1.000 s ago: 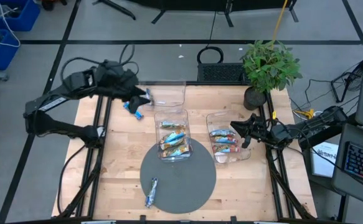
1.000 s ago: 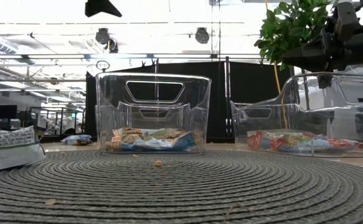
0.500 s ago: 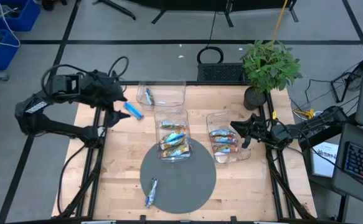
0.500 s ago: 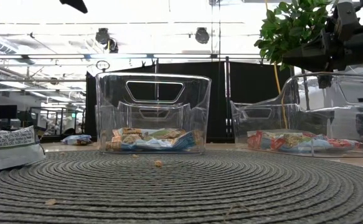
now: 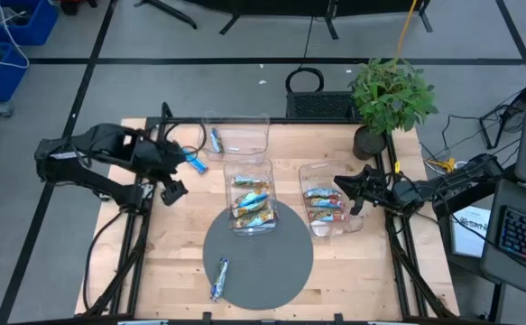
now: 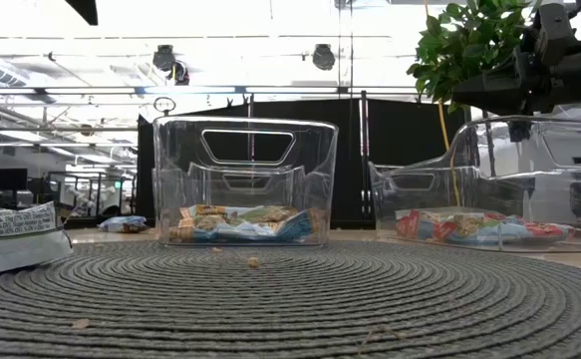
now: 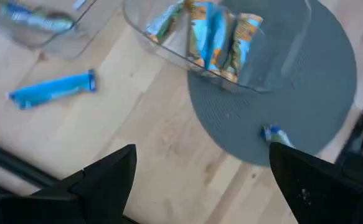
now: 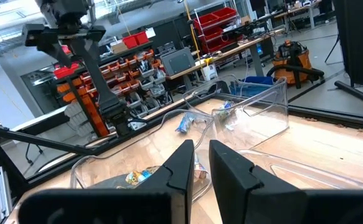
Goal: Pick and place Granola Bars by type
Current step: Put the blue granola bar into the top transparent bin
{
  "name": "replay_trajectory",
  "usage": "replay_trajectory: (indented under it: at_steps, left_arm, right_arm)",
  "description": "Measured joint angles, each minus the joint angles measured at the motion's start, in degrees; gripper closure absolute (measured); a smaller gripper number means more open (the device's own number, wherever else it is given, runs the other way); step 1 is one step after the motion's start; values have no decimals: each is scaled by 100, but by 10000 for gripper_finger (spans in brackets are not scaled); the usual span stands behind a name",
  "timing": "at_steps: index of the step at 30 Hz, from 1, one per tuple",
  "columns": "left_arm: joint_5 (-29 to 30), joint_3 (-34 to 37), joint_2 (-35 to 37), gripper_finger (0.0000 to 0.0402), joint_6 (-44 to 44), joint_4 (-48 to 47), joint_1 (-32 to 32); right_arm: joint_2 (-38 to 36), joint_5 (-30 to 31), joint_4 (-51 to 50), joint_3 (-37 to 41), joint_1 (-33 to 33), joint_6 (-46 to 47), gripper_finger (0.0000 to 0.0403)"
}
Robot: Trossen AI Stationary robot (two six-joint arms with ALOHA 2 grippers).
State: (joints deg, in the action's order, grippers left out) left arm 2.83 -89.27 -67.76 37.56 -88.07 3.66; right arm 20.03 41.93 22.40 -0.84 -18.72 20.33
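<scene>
Granola bars lie in several places. One blue bar (image 5: pixel 193 162) lies flat on the wood at the far left. Another blue bar (image 5: pixel 214 140) lies in the far clear bin (image 5: pixel 244 126). Mixed tan and blue bars fill the middle bin (image 5: pixel 249 197), and red-marked bars the right bin (image 5: pixel 326 206). One bar (image 5: pixel 219 278) lies on the round grey mat (image 5: pixel 285 262). My left gripper (image 5: pixel 172 188) hangs open above bare wood, just nearer than the loose blue bar (image 7: pixel 51 90), holding nothing. My right gripper (image 5: pixel 353 191) is shut beside the right bin's right wall.
A potted plant (image 5: pixel 389 95) stands at the far right corner. The clear bins stand upright with tall walls, the middle one half on the mat. Bare wood shows at the near left and near right of the table (image 5: pixel 371 280).
My left gripper has drawn back from the far bin, first toward the table's left edge, then toward the near edge, tipping to point more steeply down. A blue bar now lies in the far bin where the gripper stood. The loose blue bar stays put.
</scene>
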Motion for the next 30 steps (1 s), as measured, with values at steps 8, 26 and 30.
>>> replay_trajectory:
  at_steps: [8,26,30]
  left_arm:
    - [750,-1,-663,34,2362,-30,1031]
    - [918,-4,-2366,34,6414,842,2822]
    - [918,-4,-2753,34,6988,864,3095]
  right_arm:
    - [0,0,-1,-2,-2,-1,358]
    - [0,0,1,-2,-2,-1,358]
    - [0,0,1,-2,0,-1,358]
